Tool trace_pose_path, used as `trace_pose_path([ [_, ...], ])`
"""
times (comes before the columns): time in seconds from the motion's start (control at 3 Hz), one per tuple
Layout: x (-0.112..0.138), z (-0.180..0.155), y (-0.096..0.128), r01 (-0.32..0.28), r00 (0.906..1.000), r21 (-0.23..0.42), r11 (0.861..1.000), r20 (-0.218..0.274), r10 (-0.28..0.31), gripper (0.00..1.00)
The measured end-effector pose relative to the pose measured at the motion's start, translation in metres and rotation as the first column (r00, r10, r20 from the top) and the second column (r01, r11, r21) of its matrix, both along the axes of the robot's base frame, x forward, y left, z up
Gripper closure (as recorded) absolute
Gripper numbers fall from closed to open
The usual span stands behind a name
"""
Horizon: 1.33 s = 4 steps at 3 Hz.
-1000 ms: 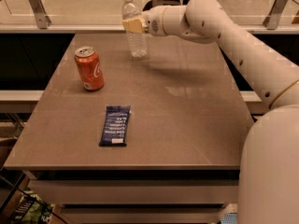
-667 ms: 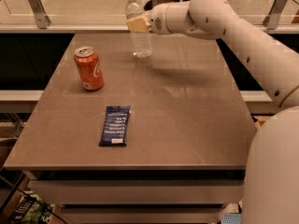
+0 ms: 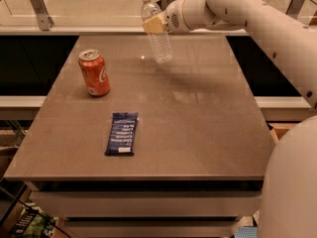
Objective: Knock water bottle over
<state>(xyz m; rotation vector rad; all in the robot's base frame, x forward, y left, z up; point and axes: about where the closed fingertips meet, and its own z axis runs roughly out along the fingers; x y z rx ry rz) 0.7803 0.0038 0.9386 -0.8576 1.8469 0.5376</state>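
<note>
We can read nothing for certain: the soda can [image 3: 94, 73] bears white script and the blue snack bar [image 3: 122, 133] white print, both illegible. The claw [image 3: 154, 25] grips the tilted water bottle [image 3: 161, 46].

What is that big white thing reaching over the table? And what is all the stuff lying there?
The big white thing is a robot's arm. There is only one picture, and it looks down on a brown table from above. The rounded white shape at the lower right is part of the robot too. The tip of the arm is called the end effector; it is the part that touches things. Here it is at the far side of the table, pressed against the upper part of a clear water bottle, which is leaning over instead of standing straight. The bottle is being gripped, not only pushed. An orange soda can stands on the left, and a dark blue snack bar lies flat nearer to us.
</note>
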Motion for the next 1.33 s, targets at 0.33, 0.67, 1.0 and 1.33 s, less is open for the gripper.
trace_pose_path([
  [0.33, -0.004, -0.001, -0.015, 0.029, 0.9981, -0.062, 0.998, -0.052, -0.032, 1.00],
  [0.67, -0.011, 0.001, -0.028, 0.049, 0.9936, -0.126, 0.991, -0.095, -0.061, 1.00],
  [1.0, -0.017, 0.000, -0.039, 0.063, 0.9868, -0.184, 0.981, -0.136, -0.088, 1.00],
  [1.33, -0.020, -0.009, -0.046, 0.062, 0.9760, -0.245, 0.967, -0.188, -0.110, 1.00],
])
